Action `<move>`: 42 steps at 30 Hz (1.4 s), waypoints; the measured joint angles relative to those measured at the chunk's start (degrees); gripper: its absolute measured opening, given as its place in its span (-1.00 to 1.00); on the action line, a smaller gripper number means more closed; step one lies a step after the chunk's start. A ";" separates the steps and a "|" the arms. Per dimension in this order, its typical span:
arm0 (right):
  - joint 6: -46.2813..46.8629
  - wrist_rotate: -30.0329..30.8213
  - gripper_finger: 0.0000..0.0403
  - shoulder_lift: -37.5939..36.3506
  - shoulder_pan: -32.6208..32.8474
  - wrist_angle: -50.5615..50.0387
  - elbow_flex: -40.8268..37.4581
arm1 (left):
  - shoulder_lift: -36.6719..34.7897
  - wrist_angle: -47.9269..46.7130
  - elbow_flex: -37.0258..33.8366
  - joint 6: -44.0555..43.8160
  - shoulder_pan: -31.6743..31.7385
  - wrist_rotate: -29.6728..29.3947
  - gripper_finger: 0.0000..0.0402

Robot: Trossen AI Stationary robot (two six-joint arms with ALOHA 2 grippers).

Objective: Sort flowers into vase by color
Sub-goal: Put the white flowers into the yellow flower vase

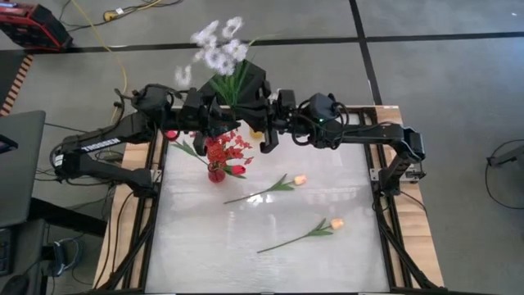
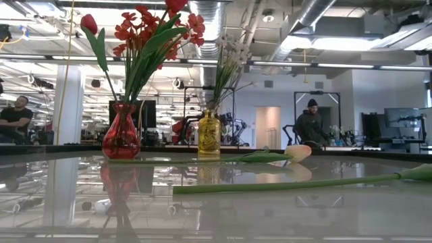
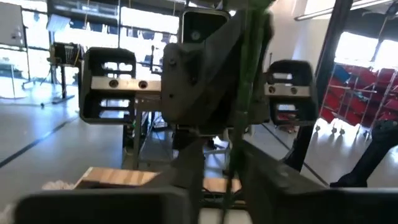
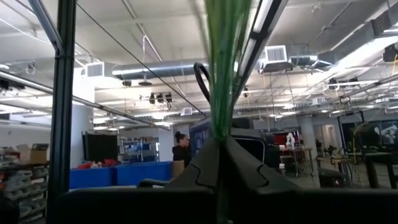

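Observation:
The spray of small white blossoms [image 1: 217, 49] stands high over the table's far middle, where both arms meet. My left gripper [image 1: 223, 116] and my right gripper [image 1: 264, 123] face each other there, both shut on its green stems [image 4: 221, 93]. A red vase [image 2: 121, 138] holds red sprays and two red tulips. A yellow vase [image 2: 208, 135] stands to its right. In the low view a white spray rises from the yellow vase and no gripper shows. Two cream-yellow tulips [image 1: 270, 188] [image 1: 307, 233] lie flat on the table. My left gripper has the bunched stems [image 3: 233, 183] in the narrow gap between its two fingers, coming level from the table's left and lying across them. My own fingers hide the exact place of contact. The stems run upright. My right gripper pinches the bunched stems [image 4: 219, 134] between its two fingertips, coming from the table's right and tipped slightly up, across the stems. The stems rise straight up from the fingertips. The arms hide their lower ends.
A flower with a red head [image 1: 182, 146] stands in the red vase [image 1: 216, 172], leaning out to the left. Wooden boards and a black frame [image 1: 385, 205] border the tabletop. People stand in the room beyond the table [image 2: 310, 121].

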 joint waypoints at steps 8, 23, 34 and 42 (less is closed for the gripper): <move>-0.28 -0.04 -0.68 -0.09 -0.92 -2.96 0.02 | -0.29 -0.16 -0.05 0.97 -0.25 -0.36 -0.98; -2.58 2.65 0.28 -5.85 -3.56 -27.28 1.28 | -5.60 -14.28 -0.02 2.46 -0.27 -8.80 -1.00; -3.40 -0.12 0.79 -5.62 -4.17 -39.29 9.18 | -2.79 -16.85 -0.02 1.60 -0.29 -11.79 -1.00; -1.10 0.01 0.83 -4.63 -4.67 -40.10 9.40 | -1.94 -16.84 -0.22 0.91 -2.60 -13.58 -1.00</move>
